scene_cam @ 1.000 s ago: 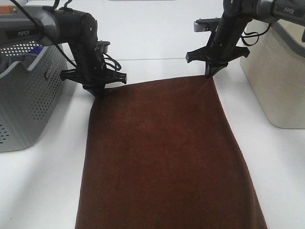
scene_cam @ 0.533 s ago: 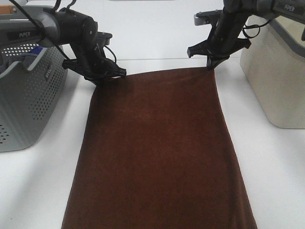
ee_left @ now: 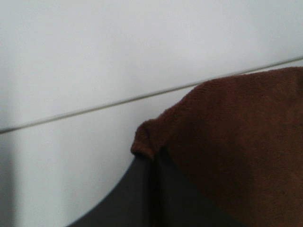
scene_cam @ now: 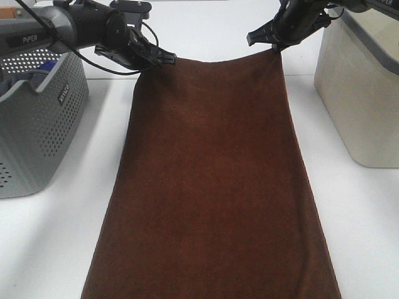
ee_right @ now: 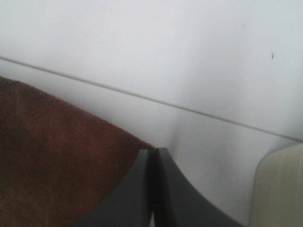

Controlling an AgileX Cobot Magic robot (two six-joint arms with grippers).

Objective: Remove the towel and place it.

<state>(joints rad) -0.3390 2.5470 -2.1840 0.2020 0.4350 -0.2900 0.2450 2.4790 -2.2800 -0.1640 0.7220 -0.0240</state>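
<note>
Exterior high: PIPER on left arm [scene_cam: 38, 32]; left gripper [scene_cam: 166, 60] pinches towel [scene_cam: 212, 180].

My left arm [scene_cam: 93, 28] is grey and black, lettered PIPER, with looping black cables [scene_cam: 100, 65]; my fingers [ee_left: 128, 198] seem matte black.

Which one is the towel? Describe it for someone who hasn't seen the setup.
On the white table, look between the grey perforated basket and the beige bin. The towel is the long reddish-brown plush cloth there, its far corners pinched by the left gripper and right gripper. Nothing else between the basket and the bin is brown.
</note>
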